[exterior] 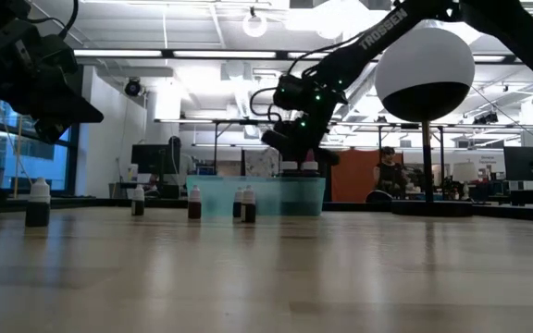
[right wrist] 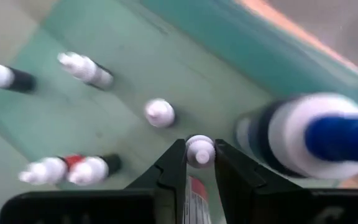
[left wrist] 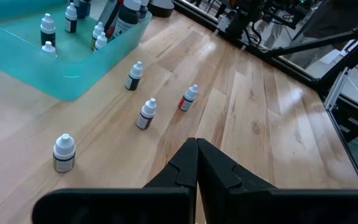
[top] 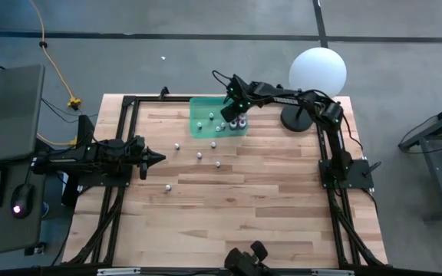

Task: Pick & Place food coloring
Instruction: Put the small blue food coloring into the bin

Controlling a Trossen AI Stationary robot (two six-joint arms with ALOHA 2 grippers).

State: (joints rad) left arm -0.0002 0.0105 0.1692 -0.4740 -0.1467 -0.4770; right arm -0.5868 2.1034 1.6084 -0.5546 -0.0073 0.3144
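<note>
Small food coloring bottles with whitish caps stand upright on their bases on the wooden table [top: 199,156] [left wrist: 146,114]. Several more stand in the green tray [top: 206,107] [right wrist: 160,113], with a larger blue-topped bottle [right wrist: 316,134]. My right gripper [top: 232,113] [right wrist: 199,163] is over the tray, pointing down, shut on a small red-labelled bottle [right wrist: 199,151]. My left gripper [top: 158,159] [left wrist: 196,149] is shut and empty above the table's left side, short of the loose bottles. My right gripper pinches the small bottle between its two fingertips [right wrist: 174,163], by its whitish cap [right wrist: 199,144]. The fingers come from above, pointing down. The red-labelled body [right wrist: 194,186] shows in the gap between the fingers. Whether its base stands on the tray floor, I cannot tell.
A big white globe lamp [top: 318,73] stands at the far right beside the tray, close to my right arm. A laptop, keyboard and mouse [top: 20,203] lie off the table's left. The near half of the table is bare wood [top: 244,222].
</note>
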